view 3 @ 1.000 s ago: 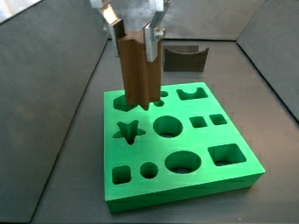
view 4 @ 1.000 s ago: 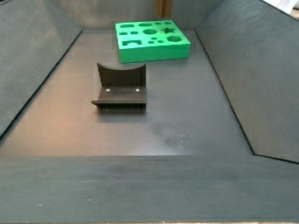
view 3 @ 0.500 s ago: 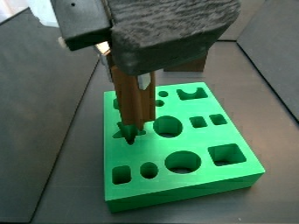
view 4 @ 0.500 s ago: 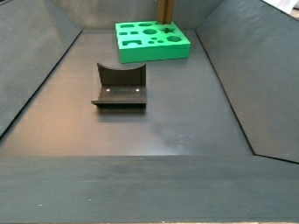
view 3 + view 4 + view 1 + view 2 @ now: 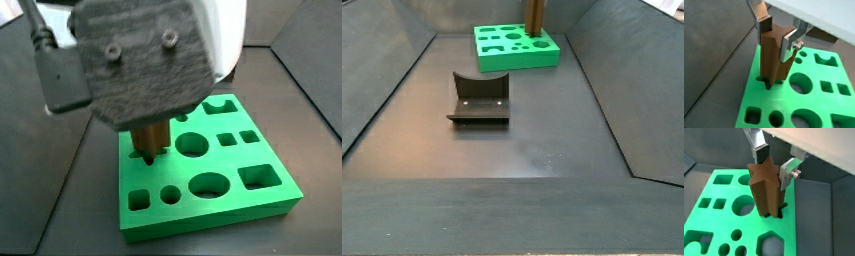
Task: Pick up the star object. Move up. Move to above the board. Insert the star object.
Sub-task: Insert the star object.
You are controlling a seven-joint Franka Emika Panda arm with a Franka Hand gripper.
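The star object (image 5: 771, 60) is a tall brown fluted post with a star-shaped top, standing upright. My gripper (image 5: 776, 39) is shut on its upper end, one silver finger on each side, as the wrist views (image 5: 774, 165) show. The post's lower end is just above the star hole of the green board (image 5: 754, 95). In a side view the gripper's body (image 5: 134, 60) hides most of the post (image 5: 150, 140) above the board (image 5: 174, 215). In a side view only the post (image 5: 536, 18) shows, held just above the far board (image 5: 516, 60).
The dark fixture (image 5: 478, 98) stands on the grey floor in front of the board. Grey walls slope up around the floor. The board's other holes, circles, squares, an oval, a hexagon and a crown, are open around the post (image 5: 765, 190).
My gripper has come down over the board with the post. The post's lower end has come down close above the star hole.
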